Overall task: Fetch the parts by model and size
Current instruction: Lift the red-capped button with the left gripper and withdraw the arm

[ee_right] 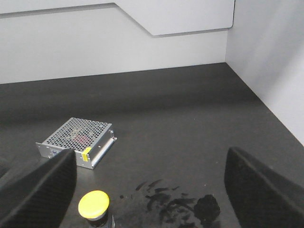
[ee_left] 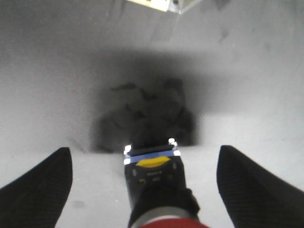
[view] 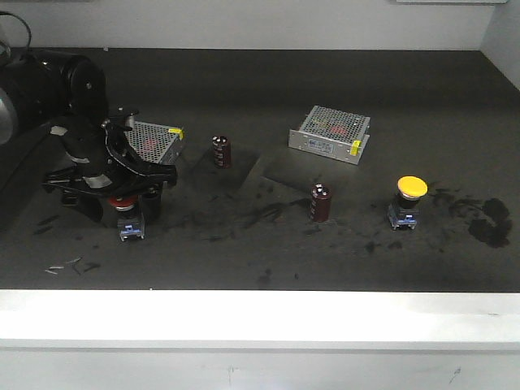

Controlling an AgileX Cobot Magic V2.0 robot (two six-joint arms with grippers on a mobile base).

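Over the dark bench [view: 268,81], my left fingers [ee_left: 35,190] stand wide apart on either side of the red-capped switch [view: 128,215]. Neither touches it in the left wrist view. The switch stands upright on its blue-grey base, cap uppermost, well to the left of the front brown cylinder [view: 322,202] and about level with it. Seen from the wrist, its red cap sits at the bottom edge of the picture and the black body extends beyond it. A yellow label [ee_left: 152,163] and a blue strip [ee_left: 152,154] show near the base.

The yellow-capped switch [view: 409,201] stands upright and free to the right of that same cylinder, near it but apart. My right fingers [ee_right: 42,187] hang wide apart and hold nothing. In the right wrist view the yellow cap sits low between them, nearer the one at the picture's left.

One silver perforated box [view: 331,134] lies behind the front cylinder, with a yellow tab [view: 356,147] at its near corner. A second perforated box [view: 154,140] lies far to the cylinder's left and behind it, partly hidden by my left arm [view: 49,81]. A second brown cylinder [view: 221,151] stands behind and to the left of the front one, just right of that second box. Black smudges [view: 490,221] mark the bench far to the front cylinder's right, beyond the yellow-capped switch.
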